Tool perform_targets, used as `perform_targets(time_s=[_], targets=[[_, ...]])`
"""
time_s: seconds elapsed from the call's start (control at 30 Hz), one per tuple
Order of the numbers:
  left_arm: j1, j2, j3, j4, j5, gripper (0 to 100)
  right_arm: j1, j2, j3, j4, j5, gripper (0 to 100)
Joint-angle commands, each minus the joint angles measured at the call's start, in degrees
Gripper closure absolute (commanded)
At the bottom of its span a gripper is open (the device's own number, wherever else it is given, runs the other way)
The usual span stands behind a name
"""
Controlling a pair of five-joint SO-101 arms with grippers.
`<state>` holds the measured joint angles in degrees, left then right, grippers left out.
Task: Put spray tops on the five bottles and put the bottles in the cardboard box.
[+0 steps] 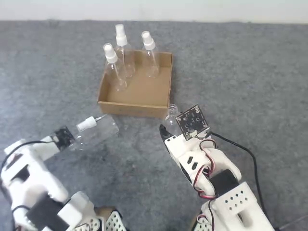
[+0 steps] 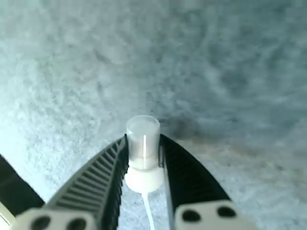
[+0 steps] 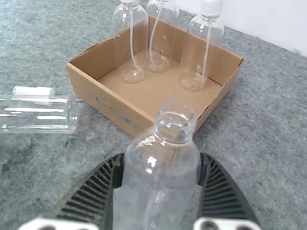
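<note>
Now | my left pincer [image 2: 143,142] grips spray top [image 2: 143,136] | my right pincer [image 3: 160,165] grips open bottle [image 3: 160,148] | risk: tube [image 2: 147,211] misses neck [image 3: 176,122] if tilted

We count five clear bottles: three capped bottles [image 1: 118,78] [image 1: 128,65] [image 1: 153,65], one lying bottle [image 1: 98,132] and one open-necked bottle [image 3: 160,177]. We count five white spray tops: three fitted spray tops [image 1: 110,53] [image 1: 120,34] [image 1: 148,40] and two separate spray tops [image 2: 143,153]. We count one cardboard box [image 1: 130,109].
</note>
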<state>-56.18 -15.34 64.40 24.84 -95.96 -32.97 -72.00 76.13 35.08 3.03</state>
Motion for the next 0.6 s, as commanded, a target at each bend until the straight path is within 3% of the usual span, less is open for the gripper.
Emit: perform_targets(time_s=[0.0,0.1,0.33,0.57], targets=[[0.53,-0.88,-5.41,1.32,6.51,99,0.75,-1.63,-1.14,-1.45,-0.09,89.8],[1.67,-3.08,-9.54,9.58,11.87,99,0.66,-1.63,-1.14,-1.45,-0.09,89.8],[5.54,-15.91,-25.54,41.76,21.45,99,0.66,-1.63,-1.14,-1.45,-0.09,89.8],[10.55,-24.7,-31.25,51.52,30.33,99,0.75,-1.63,-1.14,-1.45,-0.09,89.8]])
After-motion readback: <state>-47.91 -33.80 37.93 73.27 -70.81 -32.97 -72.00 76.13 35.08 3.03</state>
